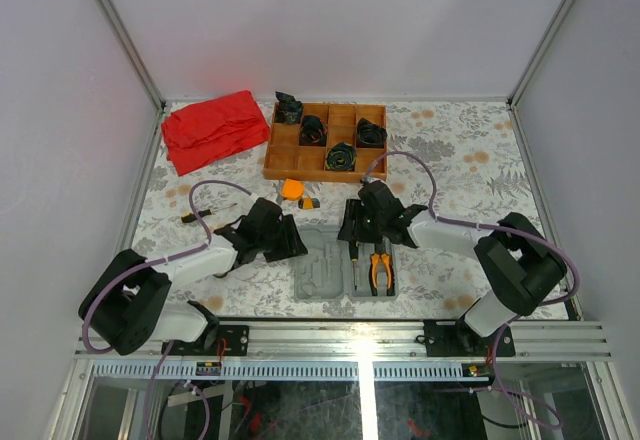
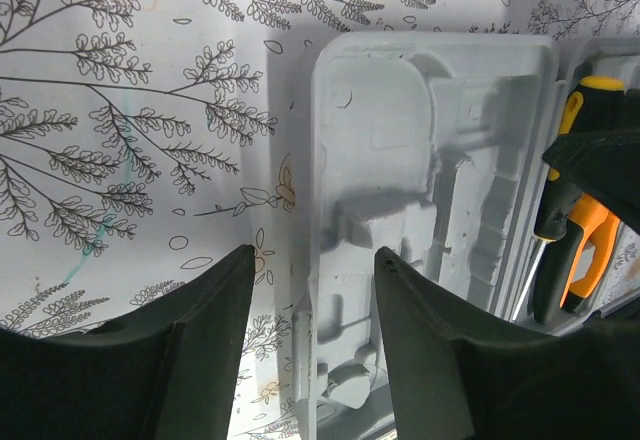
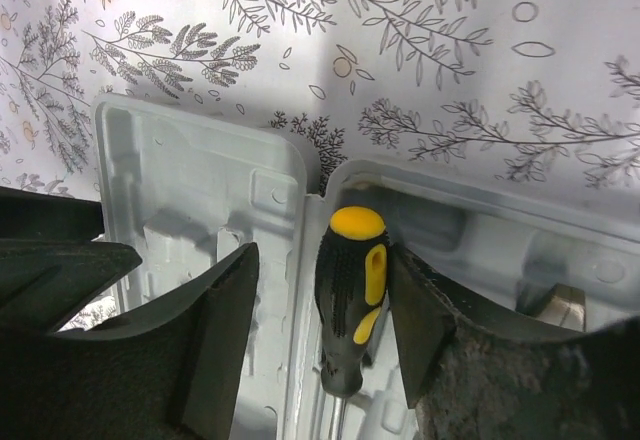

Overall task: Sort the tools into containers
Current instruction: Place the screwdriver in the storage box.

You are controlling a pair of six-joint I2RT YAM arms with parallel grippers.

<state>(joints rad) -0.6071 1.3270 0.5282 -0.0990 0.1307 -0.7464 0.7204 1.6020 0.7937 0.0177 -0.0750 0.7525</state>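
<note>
The grey case (image 1: 318, 272) lies open near the front of the table. In its right half lie a black-and-yellow screwdriver (image 3: 345, 290) and the orange-handled pliers (image 1: 381, 270). My right gripper (image 3: 322, 255) is open around the screwdriver's handle: the right finger is against it and the left finger stands clear. My left gripper (image 2: 315, 255) is open and straddles the left edge of the case (image 2: 400, 110) with nothing gripped. An orange tape measure (image 1: 292, 189) and a small yellow-grey piece (image 1: 310, 202) sit behind the case. A second screwdriver (image 1: 200, 214) lies at the left.
A brown wooden tray (image 1: 300, 173) with black coiled bundles stands at the back centre. A red cloth (image 1: 213, 130) lies at the back left. White walls close in the table on three sides.
</note>
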